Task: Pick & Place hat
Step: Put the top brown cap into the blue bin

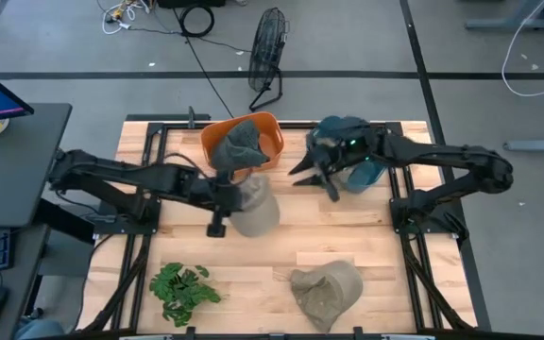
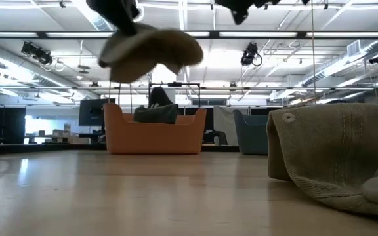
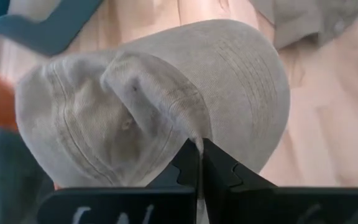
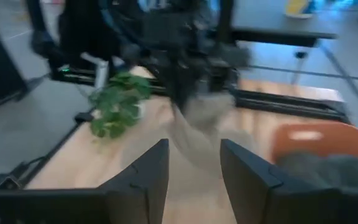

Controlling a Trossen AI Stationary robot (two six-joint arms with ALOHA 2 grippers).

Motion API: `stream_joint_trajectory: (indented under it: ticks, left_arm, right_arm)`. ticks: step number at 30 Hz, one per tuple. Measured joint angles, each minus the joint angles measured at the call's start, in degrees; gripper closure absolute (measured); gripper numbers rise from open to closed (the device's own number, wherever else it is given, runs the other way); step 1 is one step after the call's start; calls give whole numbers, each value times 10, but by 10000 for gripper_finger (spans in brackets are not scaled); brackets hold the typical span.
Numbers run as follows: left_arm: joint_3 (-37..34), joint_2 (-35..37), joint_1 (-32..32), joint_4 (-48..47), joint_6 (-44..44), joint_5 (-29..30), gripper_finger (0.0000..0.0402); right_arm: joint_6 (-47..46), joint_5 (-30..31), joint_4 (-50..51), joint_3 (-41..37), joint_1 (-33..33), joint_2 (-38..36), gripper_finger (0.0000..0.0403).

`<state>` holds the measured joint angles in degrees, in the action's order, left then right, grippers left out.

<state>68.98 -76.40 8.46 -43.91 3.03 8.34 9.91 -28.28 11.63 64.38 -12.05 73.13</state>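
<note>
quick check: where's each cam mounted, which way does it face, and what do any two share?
High: overhead, straight down; both arms, left gripper holding beige hat.
Low: table height, level toward orange bin; arms enter from above.
Left wrist: past shut fingers onto hat.
Right wrist: past open right gripper toward left arm.
Shared: hat, all four.

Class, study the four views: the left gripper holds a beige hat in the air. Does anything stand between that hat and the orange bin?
Nothing visible does. The left gripper is shut on the beige hat, lifted beside the orange bin. A dark hat already lies inside the bin. The right gripper hangs open over the table, off to one side.
</note>
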Motion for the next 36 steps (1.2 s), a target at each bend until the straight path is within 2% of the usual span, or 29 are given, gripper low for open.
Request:
stream_joint_trajectory:
  ticks: [4, 7, 17, 29, 36]
  left_arm:
    - [0, -50, -3, 70, 52, 0, 396]
    - [0, -77, -4, 117, 68, 0, 393]
    - [0, -91, -3, 168, 72, -2, 394]
    - [0, -91, -2, 143, 67, -24, 396]
    - [0, -91, -2, 161, 105, -26, 395]
  right_arm:
    - [36, 13, -24, 0, 39, 50, 254]
    - [70, 44, -23, 0, 66, 79, 254]
    - [108, 106, -2, 0, 104, 154, 254]
    - [161, 124, -56, 0, 114, 163, 254]
    - [131, 111, -67, 0, 114, 163, 254]
